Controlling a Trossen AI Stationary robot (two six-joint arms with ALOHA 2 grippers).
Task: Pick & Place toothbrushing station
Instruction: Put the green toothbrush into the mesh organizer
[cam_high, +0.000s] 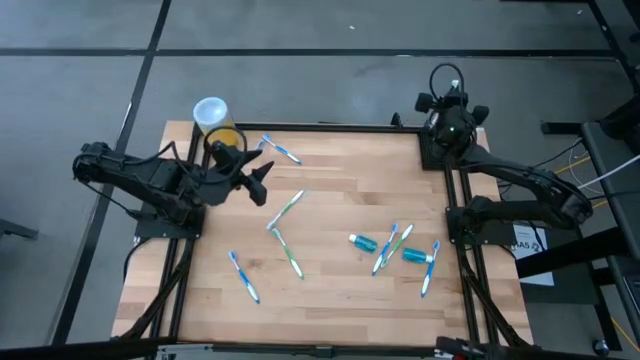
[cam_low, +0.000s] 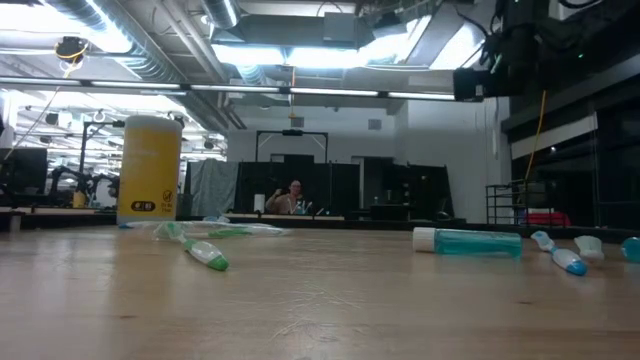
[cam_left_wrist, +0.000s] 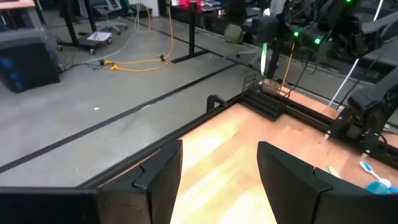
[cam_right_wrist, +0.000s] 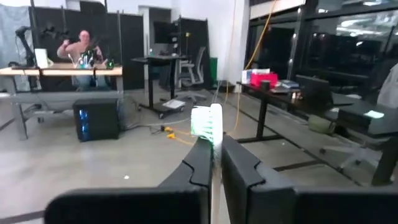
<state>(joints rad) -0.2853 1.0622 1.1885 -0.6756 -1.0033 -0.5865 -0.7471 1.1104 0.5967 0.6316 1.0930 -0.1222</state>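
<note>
Tall yellow cylindrical cup (cam_high: 218, 128) with white lid, far-left table corner; dark label (cam_low: 143, 206) unreadable. About seven toothbrushes scattered, two teal tubes (cam_high: 362, 242). Black box holder at far-right table corner. Left gripper (cam_high: 262, 172) fingers apart over table's far left; right gripper (cam_right_wrist: 216, 163) nearly closed, far-right corner, gripping something thin and pale.

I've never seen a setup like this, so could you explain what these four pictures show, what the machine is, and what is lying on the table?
It is a robot with two dark arms working at a wooden table. One picture looks straight down from above, one looks level across the tabletop, and two come from cameras on the arms' wrists.

The left tool hovers open over the table's far left, near a yellow cup with a white lid. The right tool is shut and raised at the far right corner, pointing out into the room; it grips something thin and pale that I cannot identify.

Toothbrushes and small blue toothpaste tubes lie scattered about. A person sits in the background.
</note>
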